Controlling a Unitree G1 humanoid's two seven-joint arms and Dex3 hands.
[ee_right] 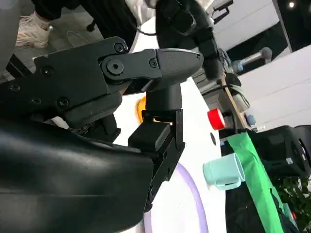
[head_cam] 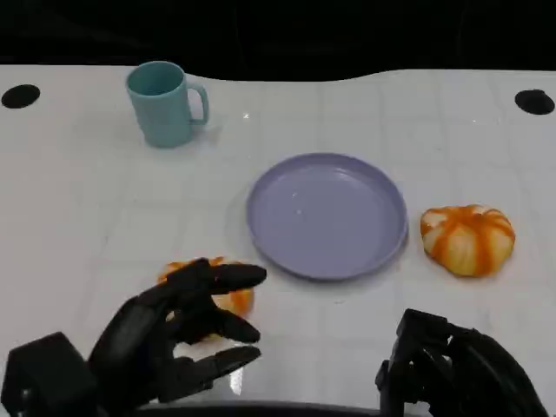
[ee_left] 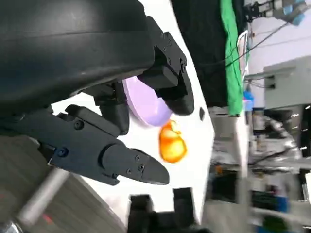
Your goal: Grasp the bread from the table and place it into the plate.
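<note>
Two orange-and-white breads lie on the white table. One bread (head_cam: pixel 234 301) sits at the front left, partly hidden under my left hand (head_cam: pixel 178 334), whose fingers are spread just over it without closing on it. The other bread (head_cam: pixel 467 239) (ee_left: pixel 172 143) lies to the right of the lilac plate (head_cam: pixel 327 215) (ee_left: pixel 142 103), which has nothing on it. My right hand (head_cam: pixel 452 373) hangs low at the front right, apart from both breads and holding nothing. In the right wrist view an orange patch of bread (ee_right: pixel 141 109) shows behind its fingers (ee_right: pixel 160 65).
A teal mug (head_cam: pixel 165 102) (ee_right: pixel 223 171) stands at the back left. Black round holes (head_cam: pixel 20 95) (head_cam: pixel 533 102) mark the table's far corners. A red button (ee_right: pixel 215 118) and a green cloth (ee_right: pixel 252 184) lie beyond the table edge.
</note>
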